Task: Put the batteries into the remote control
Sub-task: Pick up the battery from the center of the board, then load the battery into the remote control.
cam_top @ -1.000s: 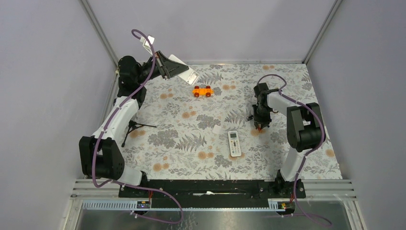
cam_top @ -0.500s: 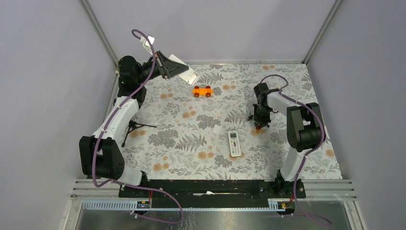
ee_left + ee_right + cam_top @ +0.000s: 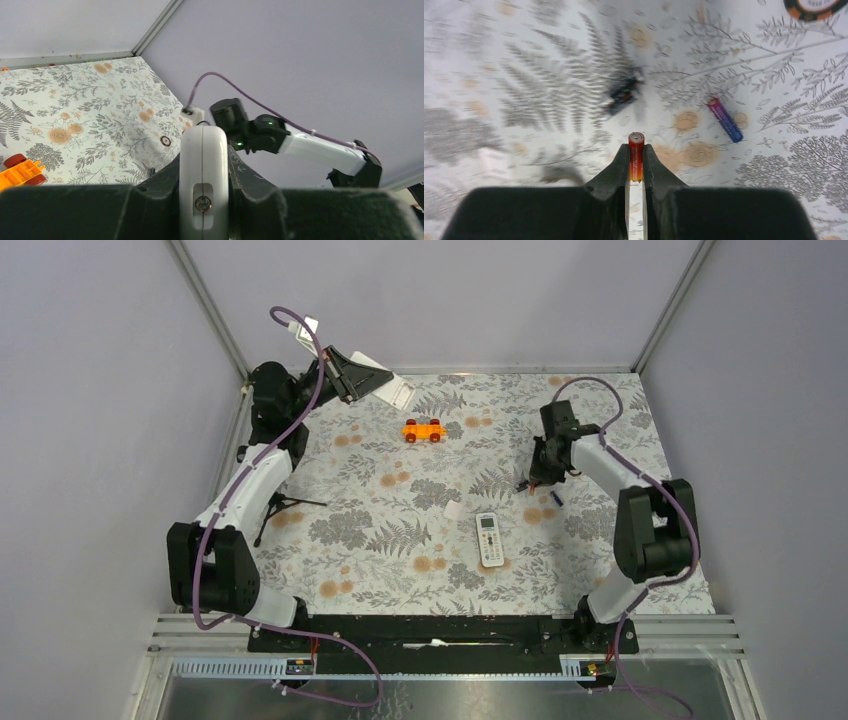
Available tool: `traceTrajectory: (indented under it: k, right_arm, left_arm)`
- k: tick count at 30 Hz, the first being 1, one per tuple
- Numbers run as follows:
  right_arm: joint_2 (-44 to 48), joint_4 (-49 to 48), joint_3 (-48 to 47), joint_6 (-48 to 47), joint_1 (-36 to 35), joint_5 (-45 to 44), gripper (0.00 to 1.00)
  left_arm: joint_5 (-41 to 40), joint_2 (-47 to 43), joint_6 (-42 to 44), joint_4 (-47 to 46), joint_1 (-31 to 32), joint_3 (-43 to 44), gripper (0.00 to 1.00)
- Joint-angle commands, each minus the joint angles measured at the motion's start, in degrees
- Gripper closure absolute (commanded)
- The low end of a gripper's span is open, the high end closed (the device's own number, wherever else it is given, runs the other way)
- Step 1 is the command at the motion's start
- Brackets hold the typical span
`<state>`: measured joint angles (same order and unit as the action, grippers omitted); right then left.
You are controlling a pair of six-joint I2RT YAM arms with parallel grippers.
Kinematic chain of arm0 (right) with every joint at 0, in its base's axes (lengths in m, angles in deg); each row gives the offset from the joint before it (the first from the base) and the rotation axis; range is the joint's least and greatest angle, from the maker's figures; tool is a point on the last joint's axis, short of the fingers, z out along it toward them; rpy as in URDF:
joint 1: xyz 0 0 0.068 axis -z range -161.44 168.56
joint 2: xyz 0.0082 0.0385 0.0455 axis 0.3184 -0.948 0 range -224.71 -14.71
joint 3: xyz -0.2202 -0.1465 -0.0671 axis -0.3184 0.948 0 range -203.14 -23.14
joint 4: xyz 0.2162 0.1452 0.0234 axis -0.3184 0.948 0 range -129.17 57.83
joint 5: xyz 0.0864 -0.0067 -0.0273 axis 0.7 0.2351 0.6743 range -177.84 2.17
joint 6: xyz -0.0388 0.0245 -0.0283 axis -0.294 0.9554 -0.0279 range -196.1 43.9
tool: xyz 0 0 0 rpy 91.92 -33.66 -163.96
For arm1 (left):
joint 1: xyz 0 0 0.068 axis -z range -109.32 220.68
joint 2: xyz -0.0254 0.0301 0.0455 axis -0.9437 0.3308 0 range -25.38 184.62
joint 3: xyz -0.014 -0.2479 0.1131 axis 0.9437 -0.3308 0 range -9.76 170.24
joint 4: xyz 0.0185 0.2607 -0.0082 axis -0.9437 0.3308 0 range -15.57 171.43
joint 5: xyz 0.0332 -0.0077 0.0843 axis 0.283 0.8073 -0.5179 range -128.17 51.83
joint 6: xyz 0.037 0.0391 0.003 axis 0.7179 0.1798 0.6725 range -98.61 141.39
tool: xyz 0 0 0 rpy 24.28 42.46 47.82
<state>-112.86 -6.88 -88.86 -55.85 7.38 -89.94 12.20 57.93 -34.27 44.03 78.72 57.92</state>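
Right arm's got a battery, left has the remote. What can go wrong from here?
The battery sits at the very tips of the right gripper; it may pivot or slip. The left gripper clamps the remote only by its edges, so pushing could twist it. The second battery lies loose and could roll.

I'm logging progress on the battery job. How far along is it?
Done: the left tool holds the remote raised off the table, and the right tool grips one battery. In hand: that battery is held above the table, not yet at the remote. Left: carry it over and seat it, then fetch the second battery lying on the table.
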Motion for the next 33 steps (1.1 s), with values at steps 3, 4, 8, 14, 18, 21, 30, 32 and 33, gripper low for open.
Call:
traceTrajectory:
  k: [3,4,8,14,18,21,30,32,33]
  right_arm:
    - [11.73,-9.87,-4.18,8.05,-1.47,10.03,0.95]
    - [12.56,-11.23,-5.37,9.25,-2.13,11.37,0.95]
    - [14.45,-17.84,-10.56,13.68,-6.19,15.46,0.94]
    - [15.08,-27.75,-18.36,17.59,-10.69,19.02,0.94]
    - [14.66,-28.11,-24.05,17.84,-10.97,17.76,0.92]
    - [12.54,-26.36,-28.83,18.86,-10.97,18.50,0.92]
    - [9.47,-25.45,-32.85,23.66,-12.70,19.63,0.92]
    - [8.49,-23.87,-33.75,24.07,-13.71,18.50,0.92]
    - [7.82,-22.57,-34.42,24.08,-14.31,16.94,0.92]
  left_arm:
    - [-8.47,0.08,-2.66,-9.59,4.13,-1.57,1.00]
    - [-9.46,0.63,-3.14,-10.10,4.85,-1.44,1.00]
    - [-13.64,3.26,-6.20,-11.28,7.82,-0.83,1.00]
    - [-18.03,5.62,-12.94,-13.79,10.29,-0.72,1.00]
    - [-20.82,6.04,-17.44,-15.31,10.77,-1.19,1.00]
    - [-21.36,5.67,-19.64,-13.78,10.86,-1.25,1.00]
    - [-24.68,7.37,-24.23,-14.51,11.74,-0.70,1.00]
    - [-24.86,8.61,-26.13,-16.16,12.27,-0.03,1.00]
    - [-25.02,9.09,-27.47,-17.14,12.47,-0.01,1.00]
